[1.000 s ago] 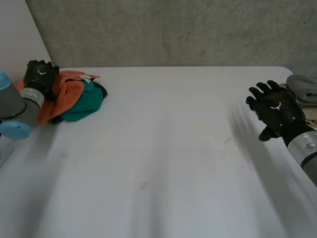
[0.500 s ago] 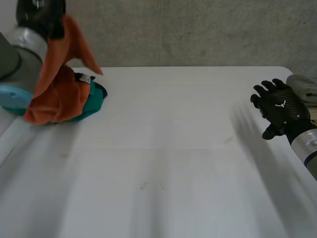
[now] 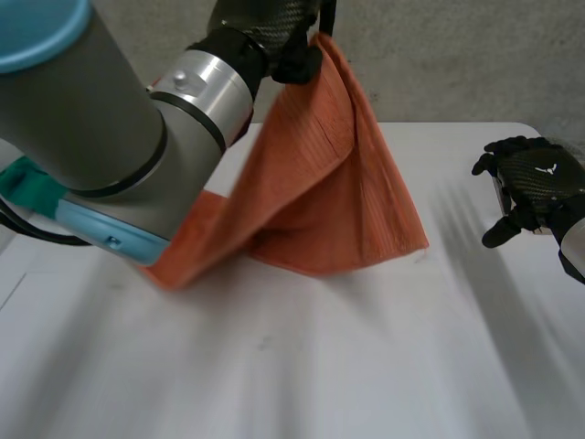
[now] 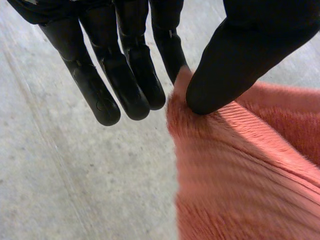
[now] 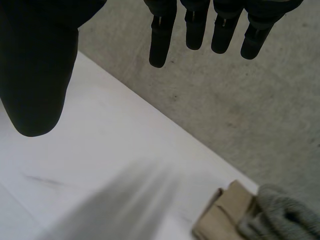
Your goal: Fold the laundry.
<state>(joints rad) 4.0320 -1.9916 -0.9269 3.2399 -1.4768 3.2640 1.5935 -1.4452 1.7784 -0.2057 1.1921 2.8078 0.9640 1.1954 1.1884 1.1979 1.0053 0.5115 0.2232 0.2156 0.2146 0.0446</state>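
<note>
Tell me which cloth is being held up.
The orange cloth, pinched by the left hand; the green cloth and grey cloth lie untouched.

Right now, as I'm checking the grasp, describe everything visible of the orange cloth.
The orange cloth is a finely ribbed, fuzzy fabric. The left hand pinches one edge between thumb and fingers and holds it high over the white table. It hangs in folds, partly behind the left arm; its lower edge seems to reach the tabletop.

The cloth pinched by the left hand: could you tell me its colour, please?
The cloth is orange, finely ribbed; the head view shows it best.
</note>
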